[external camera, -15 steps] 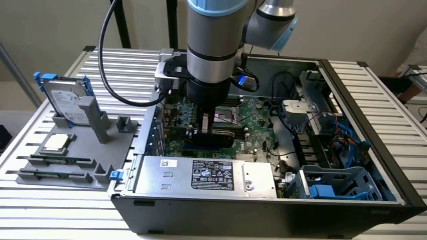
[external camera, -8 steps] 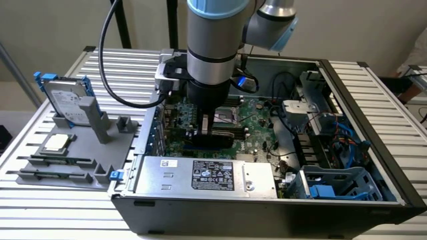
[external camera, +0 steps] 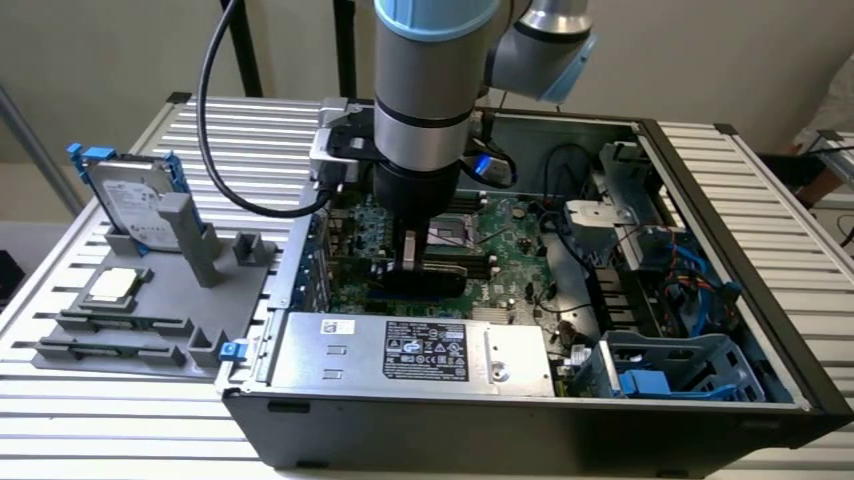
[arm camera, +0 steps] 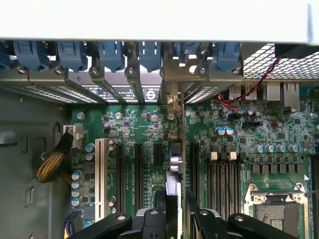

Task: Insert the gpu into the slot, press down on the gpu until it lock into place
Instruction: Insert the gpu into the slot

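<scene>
Worktop (external camera: 787, 230): carrying the case and, toward the exterior view's left, a grey fixture, keeping both within the arm's reach.
Case (external camera: 534, 440): lying on its side with the open face turned up, giving straight access from above.
Arm (external camera: 424, 90): reaching down vertically into the case, lining up over the card's upper edge, probably so that any force is going straight down.
Fixture (external camera: 160, 300): holding other parts upright and apart, right beside the case.
Board (arm camera: 279, 134): lying flat on the case floor, turning its connectors upward.
Gpu (arm camera: 175, 164): standing on edge across the board among the black connectors, its bracket end meeting the rear openings of the case, so apparently already lined up with its place.
Slot: being covered by the gpu's lower edge; not possible to tell how deeply the card is seated or whether it is locked.
Fingers (arm camera: 152, 224): standing partly open, straddling the gpu with one on each side, clamping nothing; looking more like bracketing the card than carrying it; not possible to tell whether they are touching it.
</scene>
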